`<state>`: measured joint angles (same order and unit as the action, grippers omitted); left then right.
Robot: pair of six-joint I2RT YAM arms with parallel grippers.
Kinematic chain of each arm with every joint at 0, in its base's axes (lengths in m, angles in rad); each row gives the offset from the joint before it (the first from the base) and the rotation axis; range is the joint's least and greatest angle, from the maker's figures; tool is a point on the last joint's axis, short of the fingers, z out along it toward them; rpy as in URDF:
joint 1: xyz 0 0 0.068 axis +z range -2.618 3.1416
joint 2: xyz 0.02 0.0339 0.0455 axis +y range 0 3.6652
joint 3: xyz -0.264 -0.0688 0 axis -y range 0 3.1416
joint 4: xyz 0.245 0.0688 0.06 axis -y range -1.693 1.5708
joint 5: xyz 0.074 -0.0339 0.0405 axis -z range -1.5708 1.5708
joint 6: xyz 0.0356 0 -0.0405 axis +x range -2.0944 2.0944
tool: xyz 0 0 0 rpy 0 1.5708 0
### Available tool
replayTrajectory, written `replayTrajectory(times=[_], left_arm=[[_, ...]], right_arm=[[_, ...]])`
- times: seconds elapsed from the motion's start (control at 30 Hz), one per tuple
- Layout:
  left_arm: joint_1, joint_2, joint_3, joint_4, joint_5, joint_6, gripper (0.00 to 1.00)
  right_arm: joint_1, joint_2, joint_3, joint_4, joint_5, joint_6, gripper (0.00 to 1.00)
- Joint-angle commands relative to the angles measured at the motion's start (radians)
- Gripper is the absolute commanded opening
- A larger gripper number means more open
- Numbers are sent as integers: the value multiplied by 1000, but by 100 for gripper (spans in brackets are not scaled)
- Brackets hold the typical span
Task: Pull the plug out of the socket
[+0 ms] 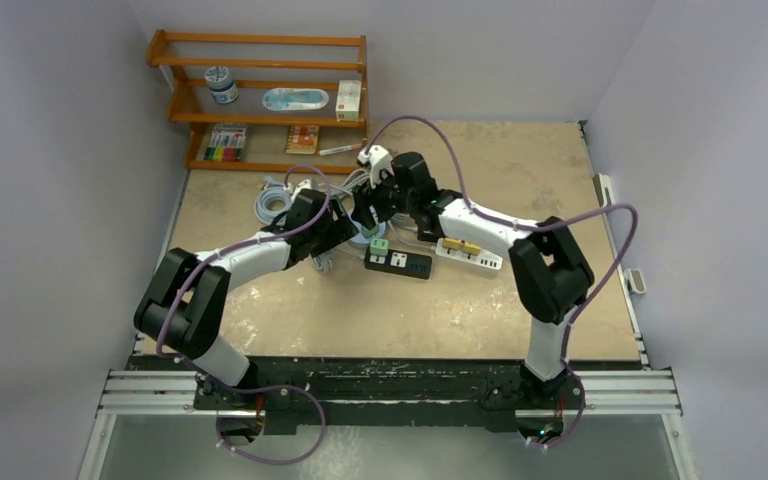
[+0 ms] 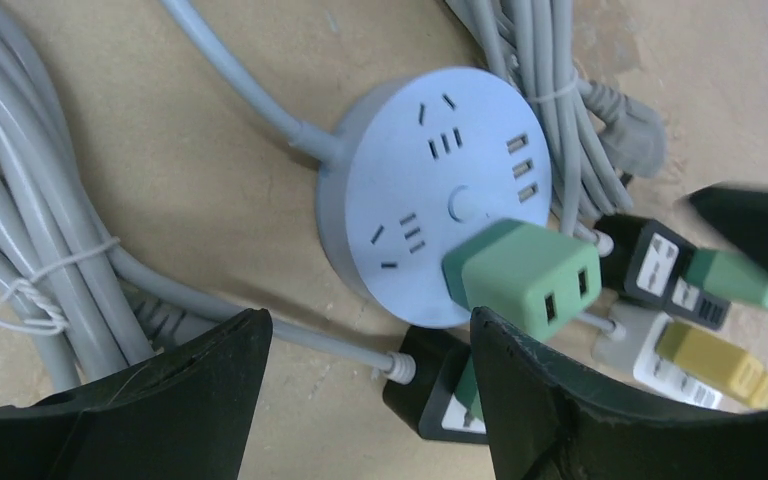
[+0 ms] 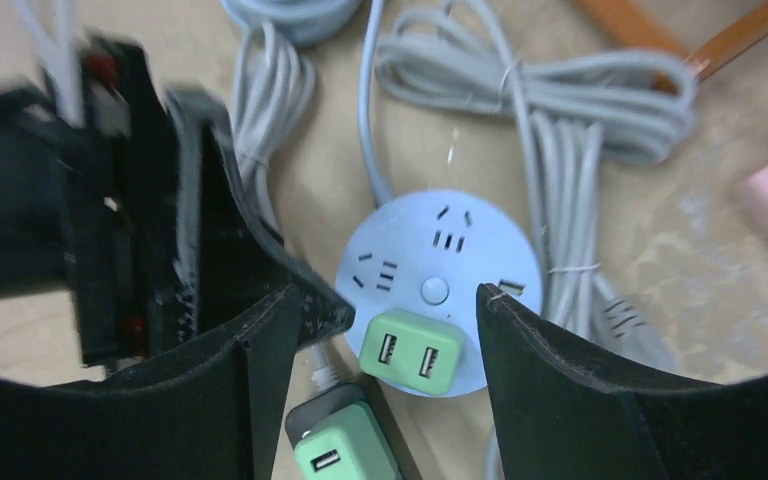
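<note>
Your right gripper (image 3: 390, 300) stands open with the green plug (image 3: 410, 350) between its fingers. There is a clear gap on the left finger's side, and the right finger sits just beside the plug's edge, so nothing is clamped. The plug is seated in the round blue socket (image 3: 460, 250), at the rim nearest the gripper. The socket lies flat on the table (image 3: 680, 240) just beyond the fingertips.

Your left gripper (image 2: 365, 330) is spread wide and holds nothing. In its own view the same plug sits just past its right fingertip, with the socket ahead between the two fingers.

Mind the crowding: the left gripper's black finger lies close along the outside of your right gripper's left finger. Just below the plug, nearer the right wrist, a black power strip (image 3: 310, 410) carries a second green plug (image 3: 345, 445). To the left gripper's right lies a white strip (image 2: 660, 372) with a yellow plug (image 2: 710, 362). Tied grey cable bundles (image 3: 550, 110) lie ahead and to both sides of the socket, and the socket's own cord (image 3: 363, 130) runs away ahead of the fingers
</note>
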<state>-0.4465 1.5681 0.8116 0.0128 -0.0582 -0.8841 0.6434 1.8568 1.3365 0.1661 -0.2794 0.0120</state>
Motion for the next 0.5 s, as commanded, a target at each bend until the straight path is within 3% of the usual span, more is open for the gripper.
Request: replayTrajectory(times=[0.0, 0.33, 0.4, 0.47], left_arm=[[26, 48, 60, -119, -119, -6, 72], [26, 100, 60, -127, -126, -8, 71], [26, 111, 54, -113, -123, -8, 71], [26, 128, 55, -106, -121, -5, 71]], right_arm=[[36, 73, 61, -75, 45, -8, 66], [91, 133, 99, -164, 120, -3, 60], [91, 129, 88, -158, 127, 5, 54], [91, 130, 90, -159, 134, 14, 38]])
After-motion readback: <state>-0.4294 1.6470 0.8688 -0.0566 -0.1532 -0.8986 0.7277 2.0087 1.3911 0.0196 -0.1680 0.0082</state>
